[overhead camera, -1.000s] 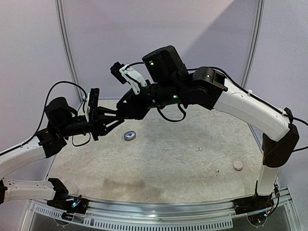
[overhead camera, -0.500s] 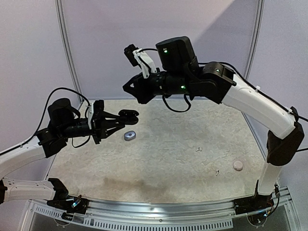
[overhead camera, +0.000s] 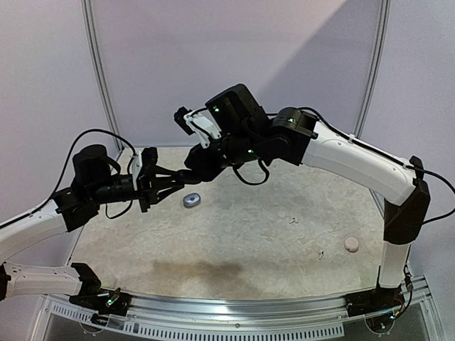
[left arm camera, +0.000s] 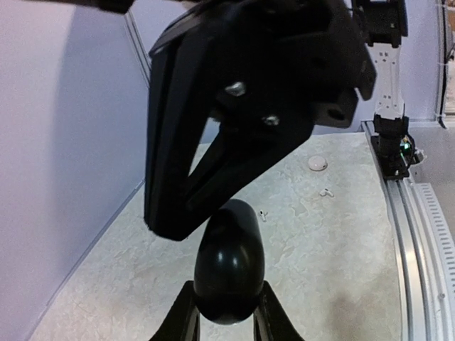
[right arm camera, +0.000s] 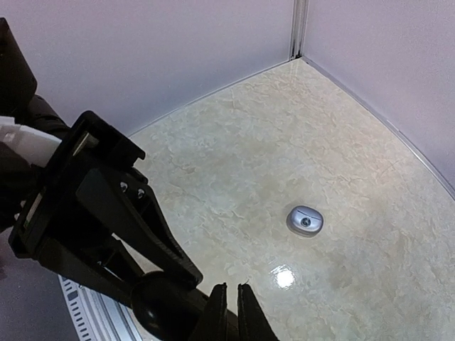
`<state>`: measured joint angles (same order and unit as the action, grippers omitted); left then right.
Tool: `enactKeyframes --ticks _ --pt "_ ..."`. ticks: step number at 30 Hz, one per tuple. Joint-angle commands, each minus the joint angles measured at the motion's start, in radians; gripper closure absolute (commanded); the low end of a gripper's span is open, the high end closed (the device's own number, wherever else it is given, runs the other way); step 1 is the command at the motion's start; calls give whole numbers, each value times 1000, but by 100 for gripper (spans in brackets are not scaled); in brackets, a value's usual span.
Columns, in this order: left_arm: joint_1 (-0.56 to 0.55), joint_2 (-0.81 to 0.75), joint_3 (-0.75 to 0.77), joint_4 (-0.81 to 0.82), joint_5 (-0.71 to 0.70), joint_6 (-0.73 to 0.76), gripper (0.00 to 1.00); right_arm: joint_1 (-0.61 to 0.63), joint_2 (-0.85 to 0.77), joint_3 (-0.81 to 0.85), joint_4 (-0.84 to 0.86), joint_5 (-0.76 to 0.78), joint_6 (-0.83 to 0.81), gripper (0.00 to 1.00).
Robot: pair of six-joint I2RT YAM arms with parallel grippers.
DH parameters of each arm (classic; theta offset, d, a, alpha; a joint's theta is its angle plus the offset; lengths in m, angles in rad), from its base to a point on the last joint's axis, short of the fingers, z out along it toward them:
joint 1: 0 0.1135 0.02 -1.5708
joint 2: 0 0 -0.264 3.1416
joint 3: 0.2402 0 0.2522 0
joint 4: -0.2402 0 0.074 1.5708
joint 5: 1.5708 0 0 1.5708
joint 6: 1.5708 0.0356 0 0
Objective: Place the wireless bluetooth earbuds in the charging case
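marbled beige table (overhead camera: 234,241) with two robot arms meeting above its far left part. left pincer (left arm camera: 227,312) is clamped on a black charging case (left arm camera: 229,270), pebble-shaped and held in the air. right pincer (right arm camera: 231,298), fingers pressed together, has its tips at that case's end. a silvery grey case (overhead camera: 192,200) lies on the table below them; a white case (overhead camera: 351,244) sits near the right edge. two tiny white earbuds (overhead camera: 293,220) lie loose right of centre.

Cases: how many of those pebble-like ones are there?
3: black case in the left hand, grey case on the table nearby, white case near the table's right edge. Others may be hidden.
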<state>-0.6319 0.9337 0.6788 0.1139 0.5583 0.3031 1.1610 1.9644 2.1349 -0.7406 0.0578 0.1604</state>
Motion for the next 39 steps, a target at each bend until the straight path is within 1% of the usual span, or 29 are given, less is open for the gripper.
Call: enactKeyframes --ticks 1,5,6,7,8,10,11,14,16,18,19,21,23,25,29,33,35,36,39 --pt "8 18 31 -10 -28 -149 100 0 -65 -40 -49 103 29 92" --pt "13 42 31 -70 -47 -310 100 -88 -128 -119 -53 211 156 88" --pt "19 50 37 -96 -64 -353 100 -113 -155 -147 -70 249 183 85" --pt "31 60 49 -130 -75 -394 100 -140 -180 -176 -99 293 225 80" --pt "49 72 62 -172 -83 -431 100 -169 -198 -203 -136 341 264 79" --pt "102 110 100 -250 -89 -507 100 -240 -246 -285 -209 377 373 77" --pt "150 134 120 -294 -83 -540 100 -271 -273 -333 -242 399 423 74" --pt "271 232 199 -454 -60 -600 100 -361 -373 -520 -295 433 533 55" --pt "354 313 249 -564 -29 -639 100 -441 -445 -658 -309 391 581 44" --pt "416 390 283 -665 13 -664 100 -523 -504 -803 -305 336 619 35" --pt "436 427 299 -705 24 -664 100 -558 -544 -866 -302 326 638 31" --pt "459 487 316 -761 27 -665 100 -607 -599 -995 -301 335 667 19" --pt "468 524 310 -767 43 -676 100 -651 -658 -1086 -296 332 696 8" --pt "475 579 311 -770 55 -685 100 -700 -702 -1167 -281 300 714 1" --pt "494 705 320 -766 53 -722 100 -767 -754 -1282 -246 246 727 1" --pt "494 774 288 -663 86 -791 100 -825 -747 -1363 -205 204 718 1" --pt "495 794 272 -628 79 -803 99 -855 -738 -1395 -186 187 713 1" --pt "495 802 265 -624 71 -806 94 -863 -734 -1409 -174 179 710 1" --pt "494 812 251 -630 52 -813 75 -876 -718 -1442 -113 138 710 1"
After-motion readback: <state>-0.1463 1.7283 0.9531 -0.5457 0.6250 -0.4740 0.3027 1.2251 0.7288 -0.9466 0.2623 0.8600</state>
